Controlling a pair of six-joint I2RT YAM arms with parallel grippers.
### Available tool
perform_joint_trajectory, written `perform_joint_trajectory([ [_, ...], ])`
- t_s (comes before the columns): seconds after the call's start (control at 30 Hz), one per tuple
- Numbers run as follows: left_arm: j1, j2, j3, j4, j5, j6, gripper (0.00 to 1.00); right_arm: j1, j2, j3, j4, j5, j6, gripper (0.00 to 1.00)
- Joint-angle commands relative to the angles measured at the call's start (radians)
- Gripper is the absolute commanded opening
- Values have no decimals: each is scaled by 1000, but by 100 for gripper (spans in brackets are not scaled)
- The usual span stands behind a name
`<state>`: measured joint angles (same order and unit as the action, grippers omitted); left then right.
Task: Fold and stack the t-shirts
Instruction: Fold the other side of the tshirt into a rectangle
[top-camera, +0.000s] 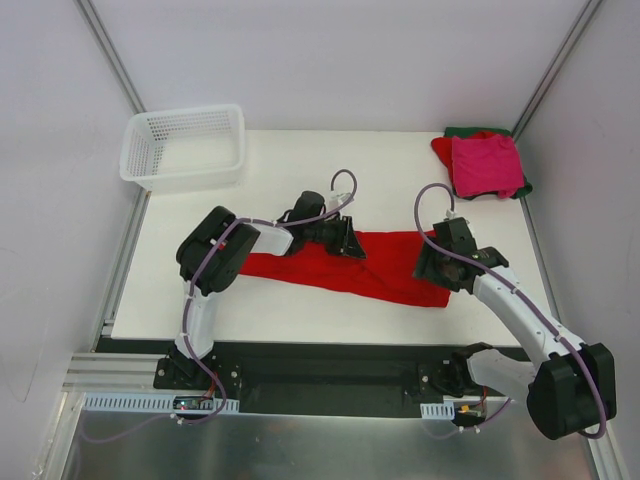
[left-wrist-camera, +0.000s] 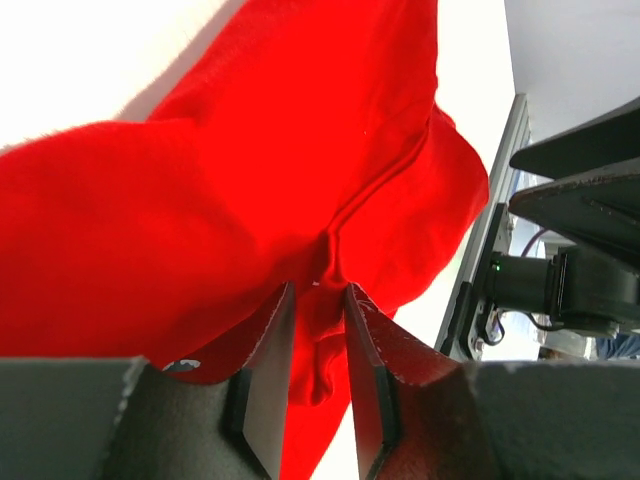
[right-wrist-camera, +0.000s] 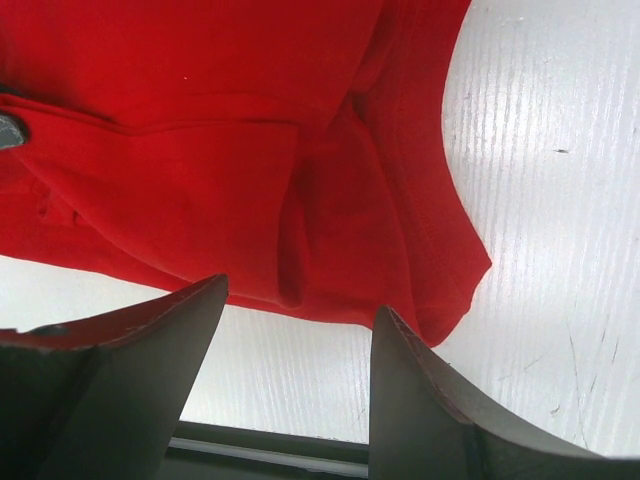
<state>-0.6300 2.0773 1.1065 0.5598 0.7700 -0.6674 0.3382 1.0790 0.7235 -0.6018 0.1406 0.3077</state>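
I can see the bright red t-shirt (top-camera: 390, 265) lying flat across the middle of the tabletop (top-camera: 300, 170), spread out long between my two arms.

The left fingers (top-camera: 348, 240) sit on the shirt, near its middle. In the left wrist view they are almost closed, and a bunched-up ridge of the red cloth (left-wrist-camera: 250, 200) lies between them - they are still closing and don't have hold of the shirt yet.

The right fingers (top-camera: 437, 265) are at the shirt's right end. They are spread wide apart and hold nothing. In the right wrist view I see the shirt's hem and a folded corner (right-wrist-camera: 200, 150) past the fingertips, lying on the white tabletop (right-wrist-camera: 540, 200).

In the far right corner there is a small pile - a magenta-pink t-shirt (top-camera: 488, 165) on top, a red t-shirt (top-camera: 442, 148) poking out under it, and a dark green t-shirt (top-camera: 470, 131) at the bottom.

A white mesh basket (top-camera: 185, 145) stands at the far left corner.
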Motion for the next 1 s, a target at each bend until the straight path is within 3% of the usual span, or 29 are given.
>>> perform_joint_trajectory([
  [0.0,-16,12,41,15,32,28,25,-13,1,39,16,-10,-12,64],
  [0.1,-19,17,44,15,31,28,21,-16,7,40,23,-13,-16,64],
  [0.23,-20,23,49,15,29,23,0,-22,25,40,45,-25,-19,64],
  [0.47,-19,4,36,8,22,29,0,-39,76,53,96,-44,-27,64],
  [0.57,-19,0,30,6,22,29,0,-47,110,66,122,-65,-33,54],
  [0.7,-19,-5,21,8,15,31,0,-48,137,79,148,-85,-30,29],
  [0.97,-17,-6,21,9,14,32,0,-50,164,80,155,-102,-32,27],
])
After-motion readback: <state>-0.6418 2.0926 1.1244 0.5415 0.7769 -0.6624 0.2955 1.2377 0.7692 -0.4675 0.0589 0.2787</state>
